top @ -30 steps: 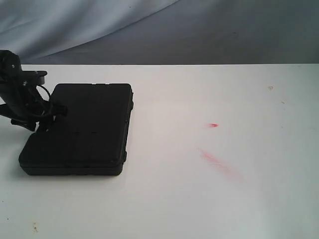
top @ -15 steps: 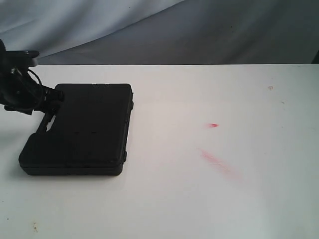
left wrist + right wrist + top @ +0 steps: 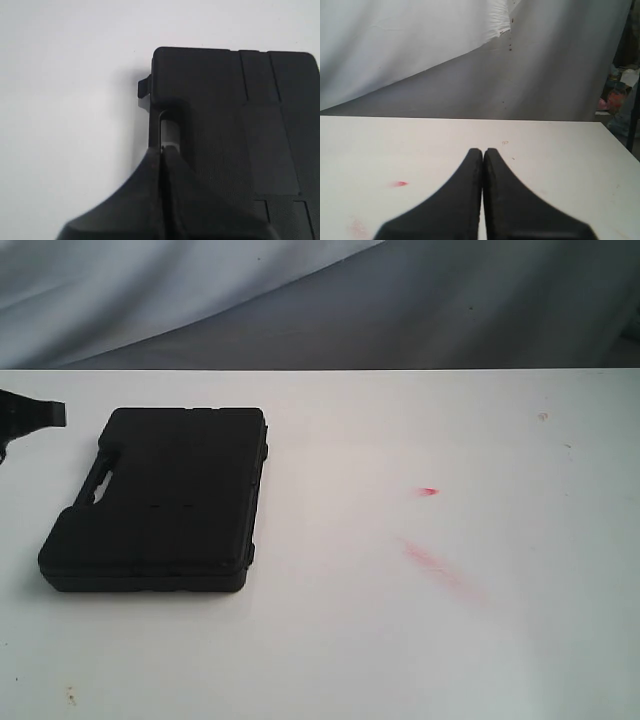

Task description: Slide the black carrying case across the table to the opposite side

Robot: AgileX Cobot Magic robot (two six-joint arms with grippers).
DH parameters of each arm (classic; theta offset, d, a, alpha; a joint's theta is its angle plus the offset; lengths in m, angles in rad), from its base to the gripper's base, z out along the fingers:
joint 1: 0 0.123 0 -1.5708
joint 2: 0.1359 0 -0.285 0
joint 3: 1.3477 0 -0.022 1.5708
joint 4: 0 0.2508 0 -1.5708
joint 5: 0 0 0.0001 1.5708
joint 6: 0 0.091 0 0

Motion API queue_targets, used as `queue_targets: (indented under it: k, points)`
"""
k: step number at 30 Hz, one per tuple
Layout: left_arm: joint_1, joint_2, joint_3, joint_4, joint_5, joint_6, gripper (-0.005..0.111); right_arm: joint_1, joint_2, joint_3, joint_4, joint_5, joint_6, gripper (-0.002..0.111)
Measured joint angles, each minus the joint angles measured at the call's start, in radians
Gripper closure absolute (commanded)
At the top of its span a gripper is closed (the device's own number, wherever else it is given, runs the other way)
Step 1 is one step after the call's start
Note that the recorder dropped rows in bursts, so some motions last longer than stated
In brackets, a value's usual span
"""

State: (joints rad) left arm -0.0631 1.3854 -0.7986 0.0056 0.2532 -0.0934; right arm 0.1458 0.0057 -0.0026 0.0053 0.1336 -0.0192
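The black carrying case (image 3: 160, 500) lies flat on the left part of the white table (image 3: 400, 640), its handle cut-out (image 3: 97, 485) on its left side. In the left wrist view the case (image 3: 235, 125) fills one side. My left gripper (image 3: 161, 149) is shut with nothing between its fingers, its tips raised clear of the case. In the exterior view only a black part of the left arm (image 3: 30, 412) shows at the left edge. My right gripper (image 3: 483, 150) is shut and empty above bare table (image 3: 560, 150).
Red smears mark the table right of the case (image 3: 427, 491) (image 3: 435, 562), both also in the right wrist view (image 3: 399, 184). Grey-white cloth (image 3: 320, 300) hangs behind the table's far edge. Clutter (image 3: 620, 95) stands past one table edge.
The left arm has drawn back to the left, away from the case's handle side, and is now mostly out of the exterior view. The case has not moved.
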Motion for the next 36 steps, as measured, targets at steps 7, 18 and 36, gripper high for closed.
queue_targets:
  k: [7,18,36]
  points:
    - [0.000,-0.229,0.161,0.000,-0.045,-0.002,0.107,0.000,0.000,0.000,0.000,0.000,0.000,0.108]
    - [0.000,-0.531,0.369,0.000,-0.083,-0.002,0.107,0.000,0.000,0.000,0.000,0.000,0.000,0.108]
    - [0.000,-0.949,0.652,-0.006,-0.232,-0.004,0.107,0.000,0.000,0.000,0.000,0.000,0.000,0.108]
